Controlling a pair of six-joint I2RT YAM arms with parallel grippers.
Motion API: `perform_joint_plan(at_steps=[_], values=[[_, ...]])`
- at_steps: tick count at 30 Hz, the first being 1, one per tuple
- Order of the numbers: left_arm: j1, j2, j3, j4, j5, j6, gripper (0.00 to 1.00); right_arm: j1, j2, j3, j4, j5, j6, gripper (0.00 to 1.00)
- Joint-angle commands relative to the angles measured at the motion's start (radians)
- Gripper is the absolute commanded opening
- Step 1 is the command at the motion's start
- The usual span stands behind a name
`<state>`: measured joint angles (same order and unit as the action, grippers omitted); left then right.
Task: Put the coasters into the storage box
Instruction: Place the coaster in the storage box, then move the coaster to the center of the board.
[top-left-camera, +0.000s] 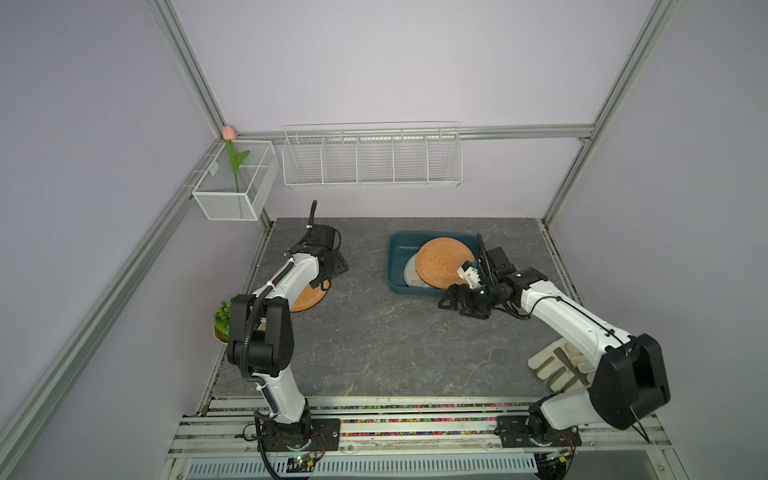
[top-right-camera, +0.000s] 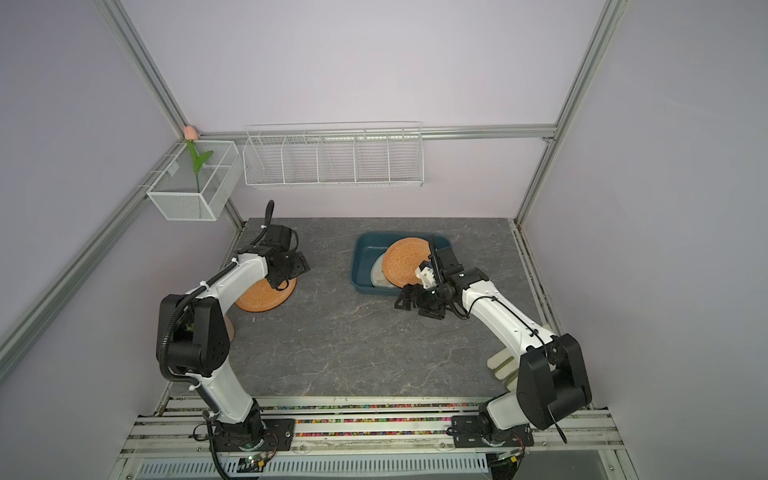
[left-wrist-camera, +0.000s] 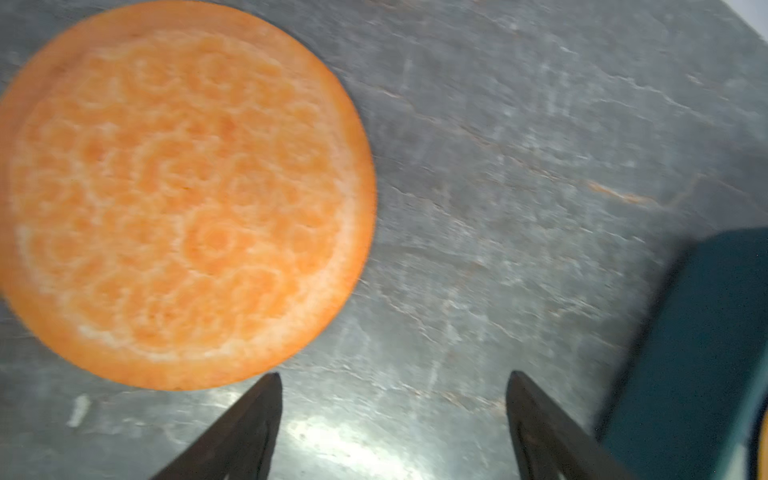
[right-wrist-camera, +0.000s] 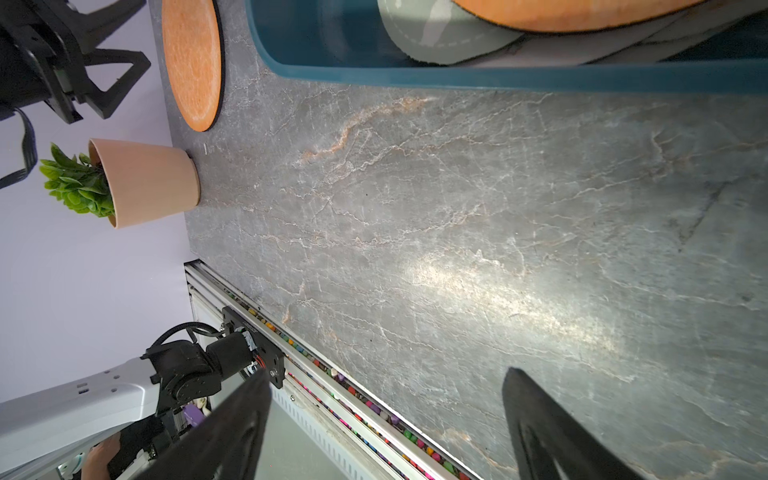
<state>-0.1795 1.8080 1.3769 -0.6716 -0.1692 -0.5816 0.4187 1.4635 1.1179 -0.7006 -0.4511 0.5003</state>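
Tabletop (top-left-camera: 374, 345): grey marbled slab inside lilac walls was what I had under both arms.
Storage box (top-left-camera: 395, 270): this dark teal tray sat on the far right part of the slab.
Coasters in box: an orange disc (top-left-camera: 442, 262) lay uppermost, overlapping several pale discs (top-left-camera: 411, 272) whose prints I could not make out.
Loose coaster (top-right-camera: 262, 297): a second orange one lay flat on the slab at the far left, well apart from the box and partly under the left arm in both top views.
Left gripper (left-wrist-camera: 394, 376): I saw its fingers spread wide with only bare slab between them. The loose coaster sat just beside one fingertip, though my wrist picture was blurred.
Right gripper (right-wrist-camera: 386, 372): fingers were spread wide and held nothing, well above the slab just in front of the box's near wall.
Bystanders: I noted a potted plant (right-wrist-camera: 145, 183) at the left edge, white gloves (top-left-camera: 557, 365) by the right arm, and wire baskets (top-left-camera: 372, 160) on the back wall.
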Motion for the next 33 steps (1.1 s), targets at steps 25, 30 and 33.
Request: perform_joint_plan(at_steps=[25,30,33], values=[[0.251,0.222,0.150,0.044,-0.269,-0.084,0.84,0.004,0.084,0.155,-0.091,-0.011,-0.039,0.89],[0.317,0.238,0.164,0.056,-0.255,-0.109,0.85,0.006,0.097,0.167,-0.094,-0.011,-0.035,0.89],[0.351,0.262,0.189,0.058,-0.224,-0.109,0.85,0.009,0.107,0.180,-0.098,-0.011,-0.035,0.89]])
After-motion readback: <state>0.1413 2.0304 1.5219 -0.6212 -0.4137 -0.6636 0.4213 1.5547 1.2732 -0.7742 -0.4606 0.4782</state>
